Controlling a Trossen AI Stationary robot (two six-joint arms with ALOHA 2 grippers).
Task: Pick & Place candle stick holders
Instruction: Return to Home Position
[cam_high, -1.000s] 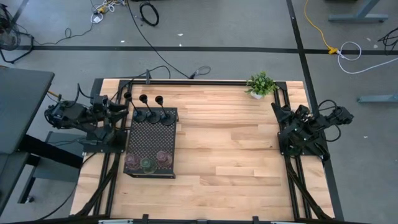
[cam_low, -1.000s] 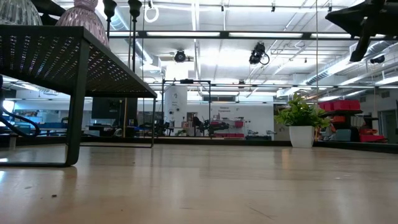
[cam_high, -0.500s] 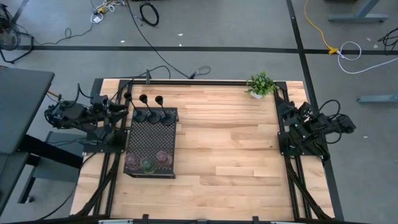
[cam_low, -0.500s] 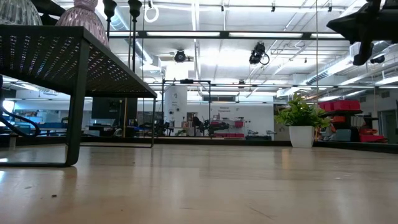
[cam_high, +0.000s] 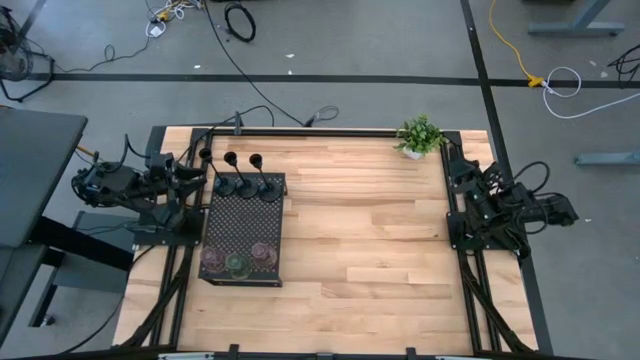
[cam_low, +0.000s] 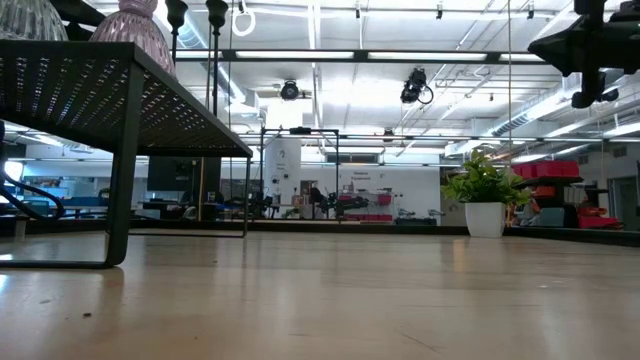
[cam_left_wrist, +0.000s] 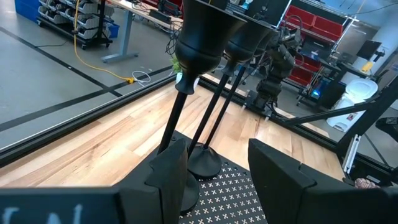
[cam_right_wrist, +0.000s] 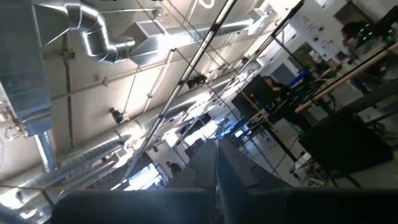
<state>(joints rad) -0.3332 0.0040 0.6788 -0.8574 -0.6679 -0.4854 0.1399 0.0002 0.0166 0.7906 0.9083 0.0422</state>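
Three tall black candle stick holders stand on round bases at the far end of the black perforated tray. Three squat holders, two pink and one olive-green, stand at its near end. My left gripper is open and empty by the tray's far left corner, with the tall stems just ahead of its fingers. My right gripper is shut and empty, pointing up at the ceiling, at the table's right edge.
A small green potted plant stands at the far right of the table, close to my right arm. The tray stands on legs above the table top. Bare wood lies between the tray and my right arm.
My right arm has drawn back toward the table's right edge, and in the low view it has sunk a little. My left arm and all the holders have kept still.
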